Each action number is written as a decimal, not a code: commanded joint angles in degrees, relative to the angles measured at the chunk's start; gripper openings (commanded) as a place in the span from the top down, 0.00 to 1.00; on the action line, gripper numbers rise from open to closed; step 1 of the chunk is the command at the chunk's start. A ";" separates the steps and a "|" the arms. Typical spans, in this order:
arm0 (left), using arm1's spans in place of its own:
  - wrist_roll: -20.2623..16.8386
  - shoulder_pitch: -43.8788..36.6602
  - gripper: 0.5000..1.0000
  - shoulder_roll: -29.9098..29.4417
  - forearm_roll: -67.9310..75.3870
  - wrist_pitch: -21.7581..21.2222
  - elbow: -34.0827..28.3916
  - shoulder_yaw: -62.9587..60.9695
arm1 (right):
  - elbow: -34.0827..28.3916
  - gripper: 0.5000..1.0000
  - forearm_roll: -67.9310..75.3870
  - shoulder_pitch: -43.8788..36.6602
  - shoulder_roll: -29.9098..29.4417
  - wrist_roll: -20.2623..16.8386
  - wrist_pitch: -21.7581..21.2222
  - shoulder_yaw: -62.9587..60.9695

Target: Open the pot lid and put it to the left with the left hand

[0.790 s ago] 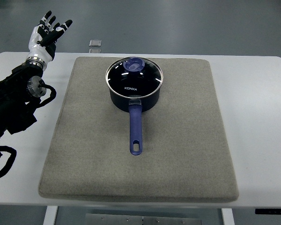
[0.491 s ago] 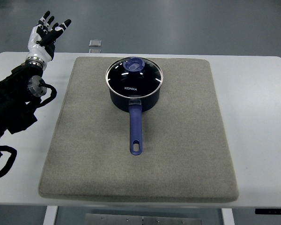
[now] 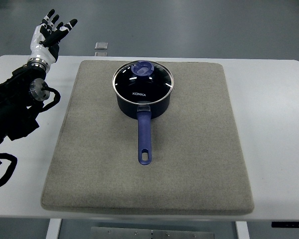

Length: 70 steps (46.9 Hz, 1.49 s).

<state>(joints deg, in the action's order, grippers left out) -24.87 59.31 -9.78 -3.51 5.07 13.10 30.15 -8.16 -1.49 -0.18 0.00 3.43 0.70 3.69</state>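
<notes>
Lid (image 3: 143, 82) of dark glass with a shiny metal rim sits shut on the dark blue round saucepan (image 3: 142, 99), its blue knob (image 3: 142, 69) toward the far edge and white lettering near the front. The left hand (image 3: 49, 35), white-backed with black jointed fingers (image 3: 70, 25), is raised at the far left corner of the tabletop, well apart from the pan; its fingers are spread and relaxed, holding and touching nothing. Its black arm (image 3: 15, 107), bundled with cables, comes in from the left edge over the tabletop.

Going by size: the grey floor (image 3: 189, 25) fills the far background, smooth and matt. The white, smooth tabletop (image 3: 279, 124) with rounded corners spans the whole width. On it lies a large square grey felt mat (image 3: 189, 164), coarse in texture, with soft rounded edges, covering most of the middle. The saucepan stands on the far half of this mat, slightly left of centre. Its long blue handle (image 3: 144, 137) points straight toward the near side, lying just above the felt, with an oval hanging hole near its end. A small grey square object (image 3: 101, 46) rests beyond the far edge of the tabletop, between the hand and the pan; what it is cannot be told.
</notes>
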 commanded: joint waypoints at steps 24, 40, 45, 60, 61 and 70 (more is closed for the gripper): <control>0.27 0.28 0.02 -0.15 0.08 0.03 0.17 -0.26 | -0.02 0.17 0.00 0.00 0.00 0.00 0.00 0.00; 0.35 5.90 0.02 -1.74 0.08 0.20 1.31 -14.32 | -0.02 0.17 0.00 0.00 0.00 0.00 0.00 0.00; 0.35 7.31 0.02 -2.18 0.17 0.82 1.40 -17.48 | -0.02 0.17 0.00 0.00 0.00 0.00 0.00 0.00; 0.44 12.85 0.02 -7.89 0.25 1.08 9.83 -32.33 | -0.02 0.17 0.00 0.00 0.00 0.00 0.00 0.00; 0.53 13.37 0.02 -8.24 0.17 1.08 10.45 -33.39 | -0.02 0.17 0.00 0.00 0.00 0.00 0.00 0.00; 0.53 17.68 0.02 -9.12 0.26 3.27 14.85 -44.63 | -0.02 0.17 0.00 0.00 0.00 0.00 0.00 0.00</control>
<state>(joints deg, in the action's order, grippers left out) -24.34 75.45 -18.61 -3.28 6.60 27.15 -10.63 -8.17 -1.49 -0.17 0.00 3.43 0.70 3.69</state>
